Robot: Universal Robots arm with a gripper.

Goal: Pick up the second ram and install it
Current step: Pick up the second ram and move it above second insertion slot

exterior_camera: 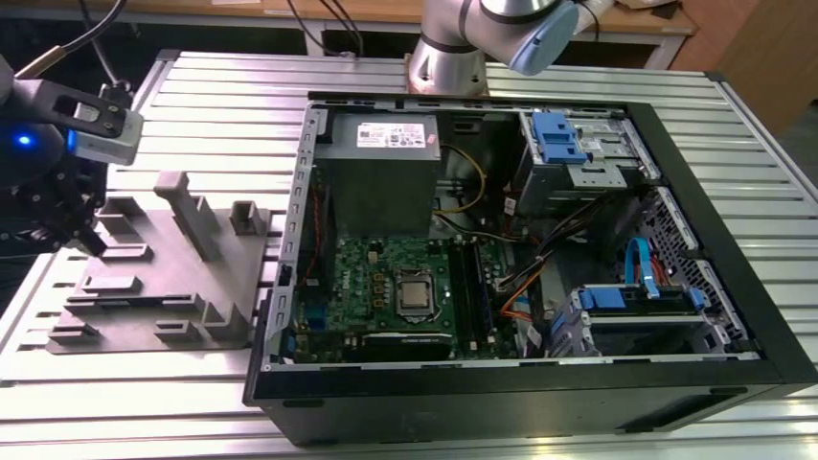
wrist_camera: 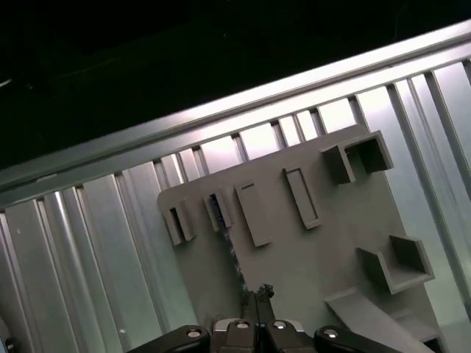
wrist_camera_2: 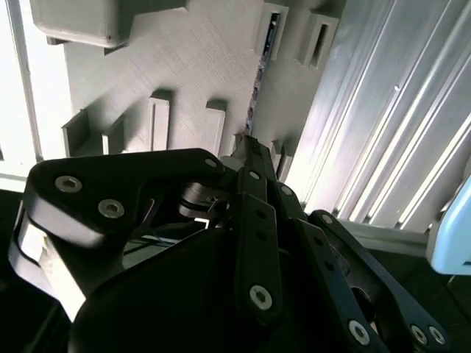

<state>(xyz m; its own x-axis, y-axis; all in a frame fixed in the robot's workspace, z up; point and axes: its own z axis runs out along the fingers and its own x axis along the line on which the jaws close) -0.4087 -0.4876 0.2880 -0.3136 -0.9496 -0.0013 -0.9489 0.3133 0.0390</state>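
Sitting over holder (wrist_camera: 324,250), gripper (wrist_camera: 257,296) jaws drawn together, holding nothing, ram (wrist_camera: 229,246) stood on edge in its slot below; not lifted yet, install in PC (exterior_camera: 511,398) undone.

The arm (exterior_camera: 450,50) stands upright at the far side of the scene, its silver joint capped in blue. At the exterior view's left the wrist carries the hand (exterior_camera: 75,230), pointing downward. In both wrist views its black linkage fingers (wrist_camera_2: 257,213) (wrist_camera: 250,334) converge, tips drawn together with no gap visible.
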